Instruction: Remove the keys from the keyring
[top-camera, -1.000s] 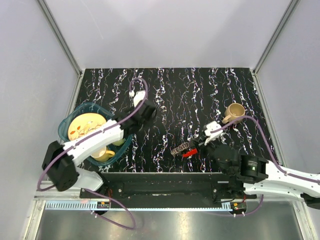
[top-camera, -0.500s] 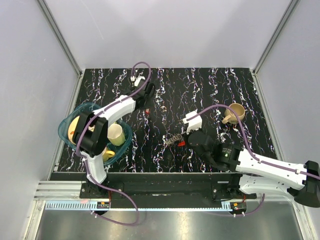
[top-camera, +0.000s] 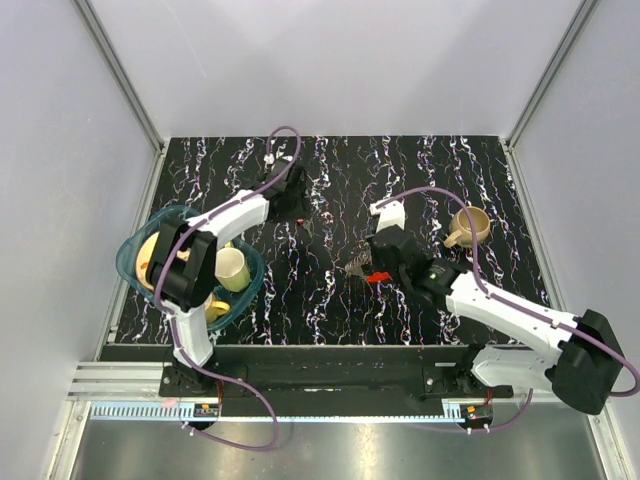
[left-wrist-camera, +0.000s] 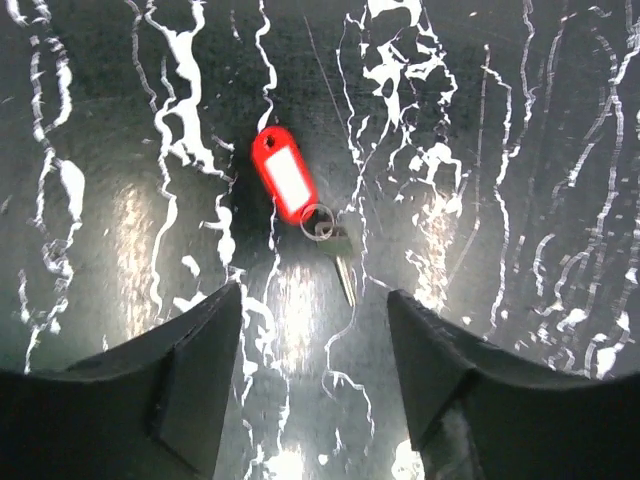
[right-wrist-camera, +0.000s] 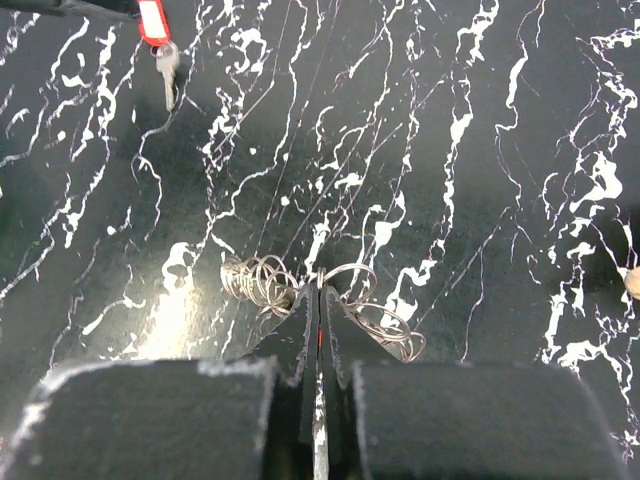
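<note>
the right gripper (right-wrist-camera: 318, 300) is pinched shut on a tangle of wire loops (right-wrist-camera: 262, 279) near the middle of the bench (top-camera: 480, 160), with a sliver of red showing between its pads. the left gripper (left-wrist-camera: 315, 300) hangs with its fingers apart over the keyring (left-wrist-camera: 318, 218). the keyring carries a red tag (left-wrist-camera: 283, 186) and one key (left-wrist-camera: 341, 262), and lies toward the far edge, left of centre.

the hold on the loops looks thin, so a tug could let the springy wire slip out and skid on the glossy top. the key lies flat, so fingers coming down may shove it aside rather than catch it.

a tan mug (top-camera: 468, 225) sits near the right edge, and a teal tub (top-camera: 135, 250) holding a cup (top-camera: 232, 268) sits at the left edge. both are well apart from the work, and nothing blocks either gripper.
</note>
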